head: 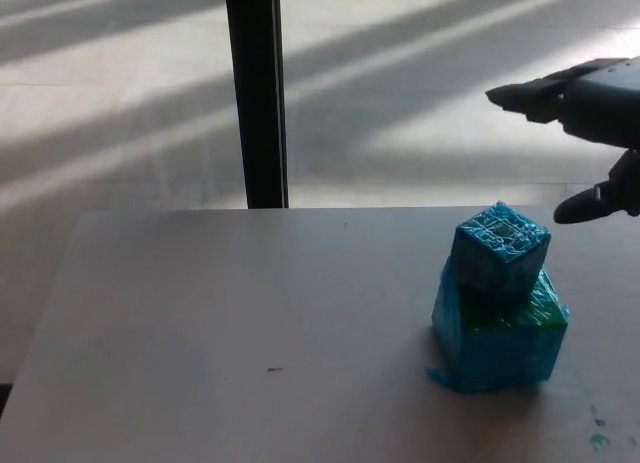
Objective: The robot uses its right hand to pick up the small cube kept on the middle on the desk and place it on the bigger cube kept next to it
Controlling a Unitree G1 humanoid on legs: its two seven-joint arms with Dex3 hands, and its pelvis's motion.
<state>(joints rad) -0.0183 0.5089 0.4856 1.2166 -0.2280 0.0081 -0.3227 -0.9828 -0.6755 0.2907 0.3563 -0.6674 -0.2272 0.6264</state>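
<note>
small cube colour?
Blue-teal, shiny wrap; the small cube shows best in the head view.

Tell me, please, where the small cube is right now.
In the head view the small cube sits on top of the big cube at the desk's right side, with the open right robot hand above and clear of it.

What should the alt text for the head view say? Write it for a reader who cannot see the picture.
A small blue cube sits stacked on a bigger blue cube on a pale desk. The robot's black right hand hovers open above and to the right, touching neither. A dark vertical post stands behind the desk against a sunlit tiled floor.
</note>
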